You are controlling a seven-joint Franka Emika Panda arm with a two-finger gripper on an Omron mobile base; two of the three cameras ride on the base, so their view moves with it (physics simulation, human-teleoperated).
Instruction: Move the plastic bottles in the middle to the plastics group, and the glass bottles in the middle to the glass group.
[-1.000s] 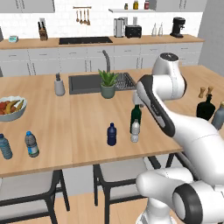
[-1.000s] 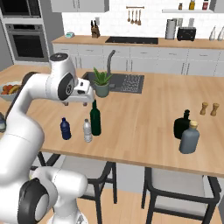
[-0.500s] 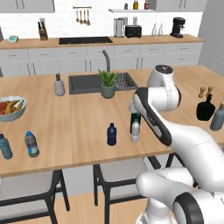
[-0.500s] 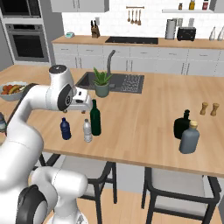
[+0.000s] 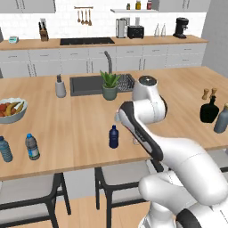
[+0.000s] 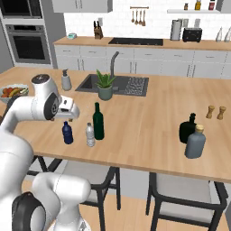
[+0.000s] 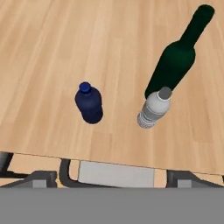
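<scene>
Bottles in the middle of the wooden counter (image 6: 149,122) number three, all upright with long axes vertical and caps up: one navy bottle (image 6: 67,133), one clear greyish bottle (image 6: 90,135) and one dark green bottle (image 6: 98,121). In the right base view the greyish bottle stands just beside the green one, on its near-left side, with the navy bottle a little further left, apart from both. From the hand view, looking down, the navy bottle (image 7: 89,104) shows mostly its cap and shoulders, the greyish bottle (image 7: 154,110) overlaps the base of the green bottle (image 7: 175,59), and the green neck slants toward the upper right corner.

In the left base view the arm covers the greyish and green bottles; the navy bottle (image 5: 114,137) stands clear of it. The gripper (image 6: 70,109) hangs above the navy bottle, holding nothing; its fingers are hard to make out, though the jaws stand wide apart.

Two blue-labelled water bottles (image 5: 31,147) stand near the counter's left end, below the fruit bowl (image 5: 11,111). At the right end are one squat black bottle (image 6: 187,129) and one grey-blue bottle (image 6: 195,142), close together, with two pepper mills (image 6: 215,112) behind.
</scene>
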